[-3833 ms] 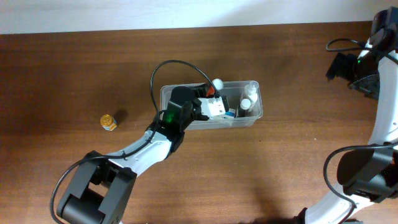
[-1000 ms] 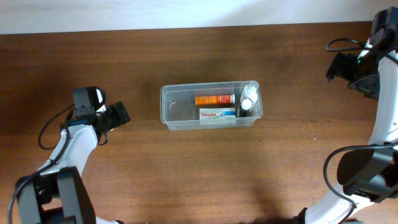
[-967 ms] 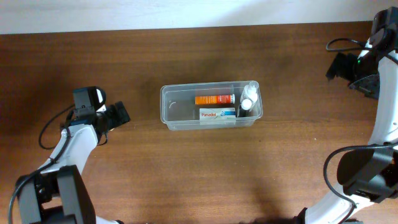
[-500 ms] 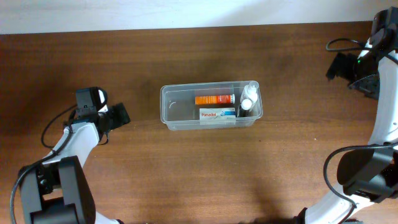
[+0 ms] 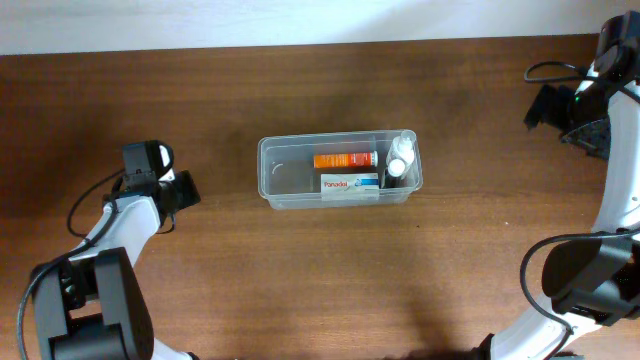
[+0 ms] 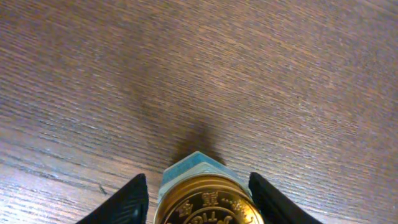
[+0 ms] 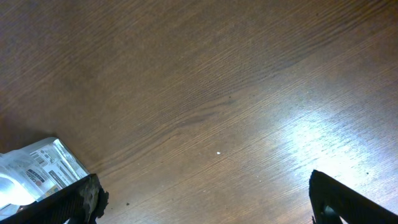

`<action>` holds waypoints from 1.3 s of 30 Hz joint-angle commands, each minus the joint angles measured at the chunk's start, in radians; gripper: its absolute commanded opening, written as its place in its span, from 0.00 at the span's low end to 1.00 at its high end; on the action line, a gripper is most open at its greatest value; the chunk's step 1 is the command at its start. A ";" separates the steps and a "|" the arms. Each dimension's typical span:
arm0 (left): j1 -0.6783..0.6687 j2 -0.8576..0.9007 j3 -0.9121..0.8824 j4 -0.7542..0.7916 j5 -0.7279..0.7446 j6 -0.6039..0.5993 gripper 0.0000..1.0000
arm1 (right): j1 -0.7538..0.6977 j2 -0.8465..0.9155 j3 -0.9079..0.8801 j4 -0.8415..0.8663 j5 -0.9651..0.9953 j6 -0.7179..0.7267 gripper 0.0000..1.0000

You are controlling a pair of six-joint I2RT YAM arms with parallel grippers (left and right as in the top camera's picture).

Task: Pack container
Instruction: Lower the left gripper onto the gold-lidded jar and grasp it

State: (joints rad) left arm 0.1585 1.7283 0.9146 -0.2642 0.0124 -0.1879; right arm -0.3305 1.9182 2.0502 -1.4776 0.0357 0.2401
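Note:
The container (image 5: 272,188) is a clear plastic tub at the table's middle. It holds an orange tube (image 5: 345,159), a white and blue box (image 5: 350,183) and small white bottles (image 5: 399,160). My left gripper (image 5: 183,191) is low over the table far left of the tub. In the left wrist view my left gripper (image 6: 198,186) has its black fingers (image 6: 134,202) close on both sides of a small gold-lidded jar (image 6: 202,202). The jar is hidden under the gripper in the overhead view. My right gripper (image 5: 545,105) is open and empty at the far right.
The table is dark brown wood (image 5: 320,280). A pale wall edge runs along the back.
My left arm has left the tub and gone to the far left, over the jar. In the last half second its fingers have drawn in around the jar. The right arm has not moved.

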 commanded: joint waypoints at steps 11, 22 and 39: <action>0.003 0.010 0.017 -0.003 0.053 0.002 0.48 | 0.002 0.002 0.001 0.000 -0.002 0.012 0.98; 0.003 0.010 0.076 -0.081 0.077 0.011 0.43 | 0.002 0.002 0.001 0.000 -0.002 0.012 0.98; 0.003 0.011 0.076 -0.111 0.032 0.134 0.61 | 0.002 0.002 0.001 0.000 -0.002 0.012 0.98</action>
State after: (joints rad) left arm 0.1585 1.7283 0.9730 -0.3744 0.0528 -0.0914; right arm -0.3305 1.9182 2.0502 -1.4776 0.0360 0.2401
